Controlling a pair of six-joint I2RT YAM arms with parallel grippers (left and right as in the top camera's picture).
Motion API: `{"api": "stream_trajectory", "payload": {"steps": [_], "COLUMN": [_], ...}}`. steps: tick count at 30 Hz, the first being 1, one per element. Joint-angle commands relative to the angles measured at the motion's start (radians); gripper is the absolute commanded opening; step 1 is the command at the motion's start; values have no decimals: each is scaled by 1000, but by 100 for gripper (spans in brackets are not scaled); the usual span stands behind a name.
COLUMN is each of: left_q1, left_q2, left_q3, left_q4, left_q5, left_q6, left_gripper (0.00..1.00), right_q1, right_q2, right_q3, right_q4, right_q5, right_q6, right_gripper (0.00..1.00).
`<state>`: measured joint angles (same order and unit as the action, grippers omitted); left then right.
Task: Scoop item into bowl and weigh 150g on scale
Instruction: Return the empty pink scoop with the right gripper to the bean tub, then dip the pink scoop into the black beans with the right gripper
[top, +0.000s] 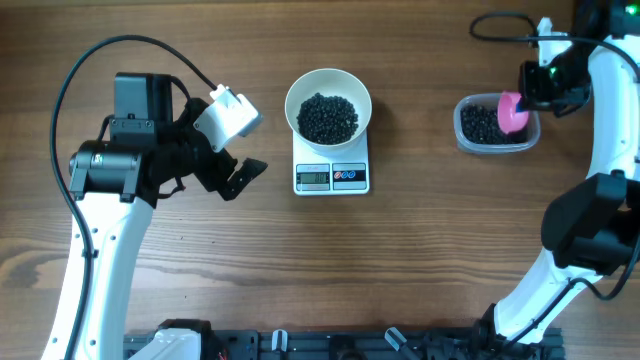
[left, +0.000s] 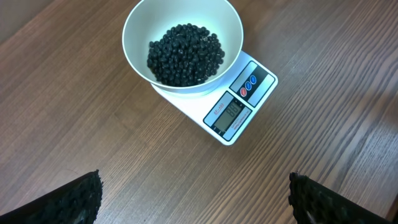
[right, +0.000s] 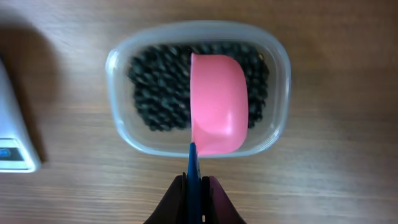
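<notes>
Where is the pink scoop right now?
Overhead, the pink scoop is far right, held by the right gripper above the clear tub, right of the scale.

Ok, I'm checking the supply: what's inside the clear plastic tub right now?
Black beans lie in the tub, and a pink scoop held by the right gripper is over them. The scoop hides whatever lies beneath it.

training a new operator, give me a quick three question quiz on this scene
1. True or false: the bowl sits on the scale.
2. The pink scoop is over: A) the bowl, B) the clear tub, C) the scale.
3. Fill in: the left gripper is ___, while the right gripper grips the pink scoop's handle.
Key: 1 true; 2 B; 3 open.
</notes>
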<state>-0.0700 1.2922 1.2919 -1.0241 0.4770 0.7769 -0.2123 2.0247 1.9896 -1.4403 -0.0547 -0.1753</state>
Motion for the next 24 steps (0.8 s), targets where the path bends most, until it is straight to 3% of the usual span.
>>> {"api": "stream_trajectory", "payload": {"steps": [1,14,24], "left_q1": [0,0,0], "left_q2": [4,4,4], "left_q3": [-10,-10,-10], "left_q4": [3,3,3], "left_q5": [4,4,4], "left_q6": [-6,-6,-6], "left_gripper": [100,100,100], "right_q1": [10,26,26], "right_q2": [-19,-18,-18], "right_q3": [-35,-178,-224], "right_q4": [29,135,153], "right_q5": [140,134,-151], "right_q6": [47,45,-29], "right_gripper": [4,4,4]}}
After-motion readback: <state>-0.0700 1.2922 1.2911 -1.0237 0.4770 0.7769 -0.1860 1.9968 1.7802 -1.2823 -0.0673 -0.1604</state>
